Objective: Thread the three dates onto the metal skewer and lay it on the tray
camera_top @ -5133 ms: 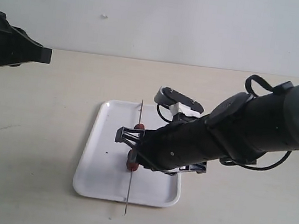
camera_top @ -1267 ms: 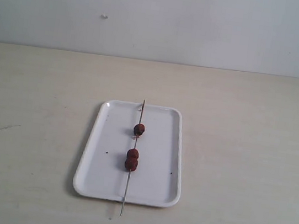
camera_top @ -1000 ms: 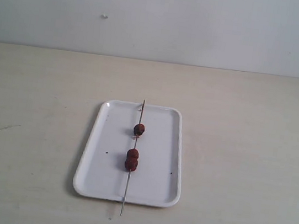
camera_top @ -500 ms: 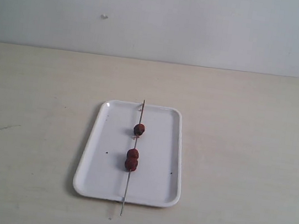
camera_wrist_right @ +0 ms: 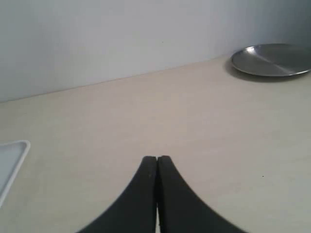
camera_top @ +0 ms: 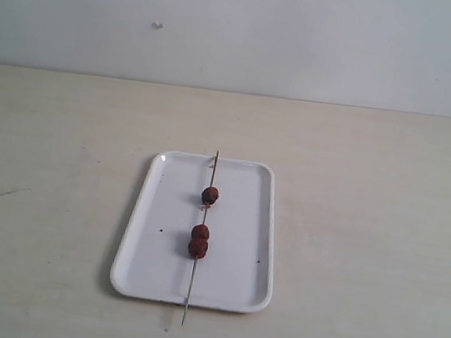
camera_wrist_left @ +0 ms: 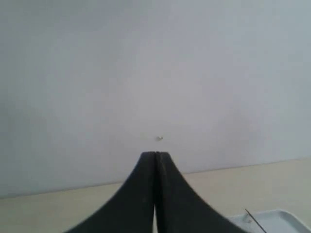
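White and low-rimmed, the tray (camera_top: 156, 243) is seen lengthwise near the middle of the table (camera_top: 367, 239). The metal skewer (camera_top: 190, 286) is laid along it from 12 o'clock to 6 o'clock, with both ends carried past the rim, since the rod is longer than the tray. The three dates (camera_top: 199, 241) are threaded on it: one sits alone toward 12 o'clock, and two are pressed together just past the middle toward 6 o'clock. They rest on the tray floor, so the rod is kept from rolling.

The task is judged complete. The left gripper (camera_wrist_left: 155, 160) and the right gripper (camera_wrist_right: 157, 162) are each shown with jaws pressed fully together and nothing held, clear of the tray. A metal dish (camera_wrist_right: 271, 59) is seen well apart on the table.
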Tool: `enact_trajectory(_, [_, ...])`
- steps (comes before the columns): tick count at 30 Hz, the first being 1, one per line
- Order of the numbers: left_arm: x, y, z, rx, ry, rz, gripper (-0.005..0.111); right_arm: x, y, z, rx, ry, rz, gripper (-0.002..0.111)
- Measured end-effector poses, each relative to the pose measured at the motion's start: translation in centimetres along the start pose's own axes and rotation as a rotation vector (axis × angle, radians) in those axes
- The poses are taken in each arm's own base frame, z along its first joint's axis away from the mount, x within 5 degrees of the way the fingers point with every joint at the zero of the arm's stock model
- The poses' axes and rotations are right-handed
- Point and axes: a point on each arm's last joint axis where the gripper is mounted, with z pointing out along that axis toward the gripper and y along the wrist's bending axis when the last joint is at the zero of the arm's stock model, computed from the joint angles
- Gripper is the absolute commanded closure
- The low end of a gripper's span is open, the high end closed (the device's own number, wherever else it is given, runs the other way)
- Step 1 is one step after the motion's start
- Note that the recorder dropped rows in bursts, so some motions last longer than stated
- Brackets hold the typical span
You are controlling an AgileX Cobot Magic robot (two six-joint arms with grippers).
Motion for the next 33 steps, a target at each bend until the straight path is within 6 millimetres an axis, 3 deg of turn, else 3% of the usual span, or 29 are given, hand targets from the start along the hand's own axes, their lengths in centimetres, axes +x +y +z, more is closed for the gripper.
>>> enact_trajectory(8, [-0.3,0.8,-0.7,-0.174,-0.039,0.034,0.107,0.0,0.0,0.0,0.0,0.0,0.0,0.108])
enact_trajectory(24, [0.0,0.5,-0.6,-0.14,-0.017,-0.09,0.107,0.0,0.0,0.0,0.0,0.0,0.0,0.108])
enact_trajectory(33, [4.1,0.8,-0.6,-0.182,0.172,-0.111,0.107,0.0,0.0,0.0,0.0,0.0,0.0,0.108])
